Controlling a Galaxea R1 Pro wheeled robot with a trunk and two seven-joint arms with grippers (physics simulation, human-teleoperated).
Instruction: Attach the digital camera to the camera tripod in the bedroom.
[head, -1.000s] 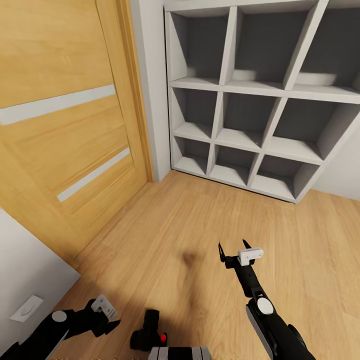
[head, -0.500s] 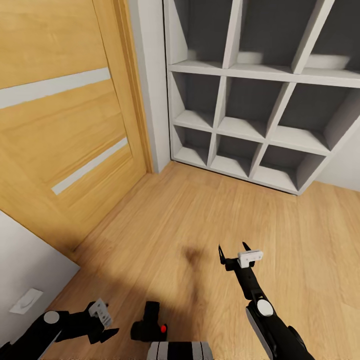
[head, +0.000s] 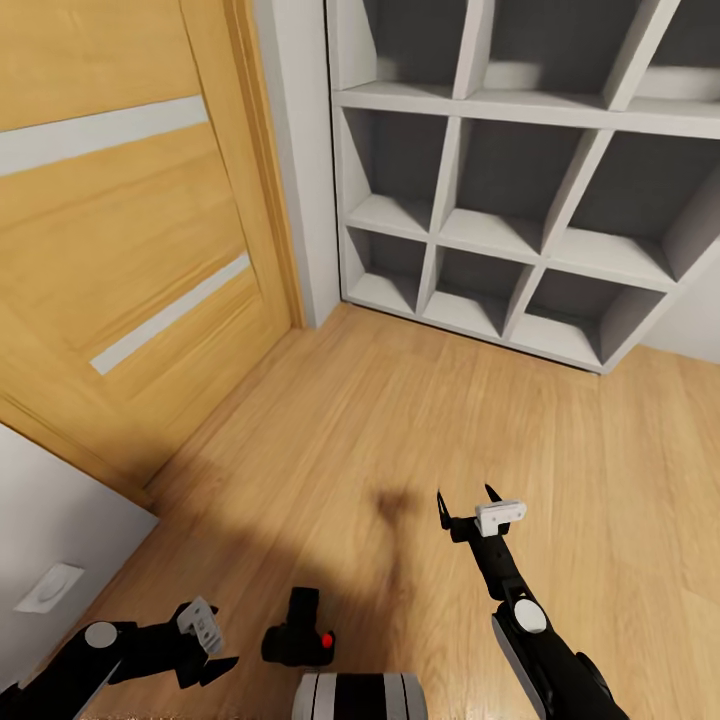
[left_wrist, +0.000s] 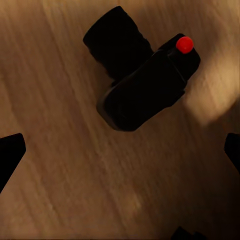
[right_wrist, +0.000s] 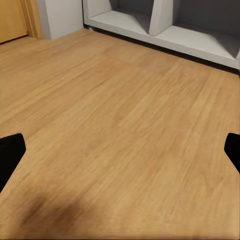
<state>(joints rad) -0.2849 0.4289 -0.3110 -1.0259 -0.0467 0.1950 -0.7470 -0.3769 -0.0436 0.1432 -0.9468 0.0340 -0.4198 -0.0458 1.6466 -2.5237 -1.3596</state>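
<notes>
The digital camera (head: 298, 632) lies on the light wood floor of the bedroom, close in front of my base. It is a small black box with a red button and a short lens. My left gripper (head: 222, 655) hovers just left of it, open and empty. In the left wrist view the digital camera (left_wrist: 145, 85) sits ahead of the gripper (left_wrist: 120, 155), beyond the spread black fingertips (left_wrist: 10, 150). My right gripper (head: 465, 505) is held out over bare floor, open, with nothing between its fingertips (right_wrist: 10, 150). The camera tripod is out of view.
A white cube shelf (head: 520, 200) stands against the far wall, its low compartments (right_wrist: 165, 25) dark and bare. A wooden door (head: 120, 230) is at the left, with a pale wall (head: 50, 540) and a switch plate near my left arm. Open wood floor (head: 420, 420) lies between.
The whole head view has shifted, so the shelf and door sit higher in the picture. My left gripper has drawn back slightly beside the digital camera. The right arm holds its pose.
</notes>
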